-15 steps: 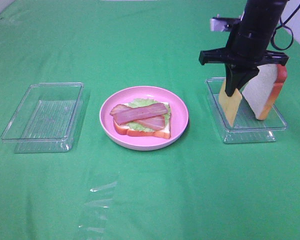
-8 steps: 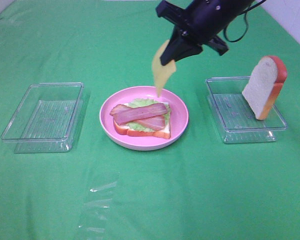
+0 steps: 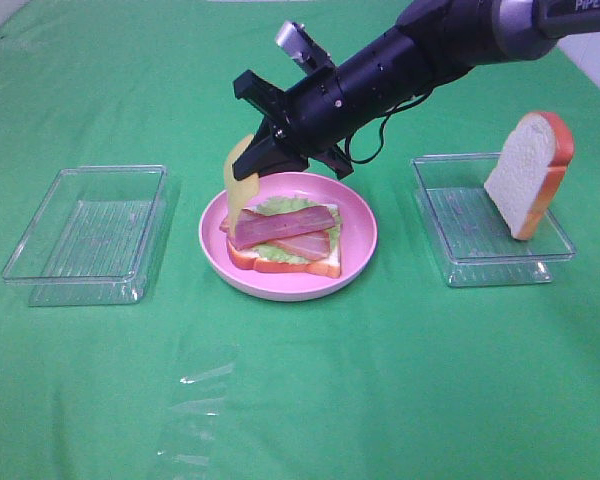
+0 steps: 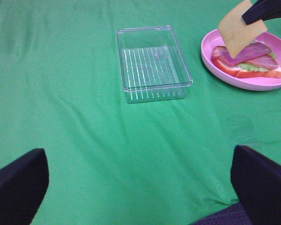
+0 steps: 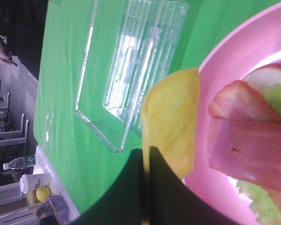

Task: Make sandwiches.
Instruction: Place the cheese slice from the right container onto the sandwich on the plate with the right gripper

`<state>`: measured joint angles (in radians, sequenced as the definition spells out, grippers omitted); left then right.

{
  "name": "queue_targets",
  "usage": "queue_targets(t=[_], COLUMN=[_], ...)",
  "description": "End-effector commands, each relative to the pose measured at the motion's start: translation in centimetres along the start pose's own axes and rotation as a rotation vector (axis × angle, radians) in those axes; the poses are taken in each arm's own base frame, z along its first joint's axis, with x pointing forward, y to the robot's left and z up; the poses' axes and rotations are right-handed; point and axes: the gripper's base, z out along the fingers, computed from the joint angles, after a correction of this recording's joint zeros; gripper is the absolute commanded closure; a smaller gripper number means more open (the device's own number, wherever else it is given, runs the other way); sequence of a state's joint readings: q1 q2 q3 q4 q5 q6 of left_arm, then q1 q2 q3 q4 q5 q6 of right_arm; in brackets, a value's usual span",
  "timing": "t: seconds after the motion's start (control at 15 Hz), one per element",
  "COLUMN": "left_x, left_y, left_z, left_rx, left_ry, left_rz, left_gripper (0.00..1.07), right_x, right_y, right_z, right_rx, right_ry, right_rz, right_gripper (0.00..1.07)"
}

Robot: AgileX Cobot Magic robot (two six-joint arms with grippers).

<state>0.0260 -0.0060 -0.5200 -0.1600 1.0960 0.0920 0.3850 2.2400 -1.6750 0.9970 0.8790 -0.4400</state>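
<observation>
A half-built sandwich [image 3: 285,240] lies on the round pink plate [image 3: 360,245]: one bread slice, green lettuce and reddish-brown bacon strips [image 4: 248,51]. My right gripper [image 3: 270,155] reaches across the middle and is shut on a yellow cheese slice [image 3: 238,180], which hangs over the plate's left rim, just above the bacon's left end. The cheese also shows in the left wrist view [image 4: 239,30] and the right wrist view [image 5: 171,122]. A second bread slice [image 3: 530,175] leans upright in the right clear tray [image 3: 460,260]. My left gripper's fingers [image 4: 260,180] stand wide apart, empty, over the cloth.
An empty clear plastic tray [image 3: 90,235] stands to the left of the plate; it also shows in the left wrist view [image 4: 152,63]. A green cloth covers the whole table. A patch of clear film [image 3: 195,400] lies on the cloth near the front.
My right gripper has lifted the cheese slice out of the right tray, carried it left, and now lowered it to the plate's left side. The bread slice stays in the tray.
</observation>
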Motion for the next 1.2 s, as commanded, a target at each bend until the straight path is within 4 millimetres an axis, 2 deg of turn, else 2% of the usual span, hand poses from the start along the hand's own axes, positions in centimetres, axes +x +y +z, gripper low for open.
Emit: queue_targets(t=[0.07, 0.47, 0.8, 0.93, 1.0, 1.07, 1.13, 1.2], left_x=[0.0, 0.0, 0.0, 0.0, 0.0, 0.0, 0.0, 0.0], left_y=[0.0, 0.0, 0.0, 0.0, 0.0, 0.0, 0.0, 0.0], left_z=[-0.2, -0.2, -0.2, -0.2, -0.2, -0.2, -0.2, -0.2], left_rx=[0.007, 0.007, 0.007, 0.007, 0.007, 0.008, 0.008, 0.008], left_ry=[-0.034, -0.034, -0.034, -0.034, -0.034, -0.034, -0.034, -0.034], left_rz=[-0.005, -0.005, -0.005, -0.005, -0.005, -0.005, -0.005, -0.005], left_gripper=[0.09, 0.09, 0.09, 0.09, 0.09, 0.09, 0.09, 0.09], right_x=[-0.1, 0.2, 0.3, 0.2, 0.2, 0.0, 0.0, 0.0], right_y=[-1.1, -2.9, -3.1, -3.1, -2.7, -1.4, -0.5, 0.3], right_z=[0.5, 0.1, -0.1, -0.2, -0.7, -2.3, -3.5, -4.5], right_rx=[0.066, 0.245, 0.274, 0.283, 0.294, 0.329, 0.354, 0.367], right_ry=[-0.002, 0.053, 0.061, 0.061, 0.055, 0.038, 0.026, 0.021], right_rz=[-0.049, -0.146, -0.146, -0.155, -0.157, -0.183, -0.224, -0.247], right_gripper=[1.07, 1.07, 1.06, 0.88, 0.64, 0.14, 0.09, 0.09])
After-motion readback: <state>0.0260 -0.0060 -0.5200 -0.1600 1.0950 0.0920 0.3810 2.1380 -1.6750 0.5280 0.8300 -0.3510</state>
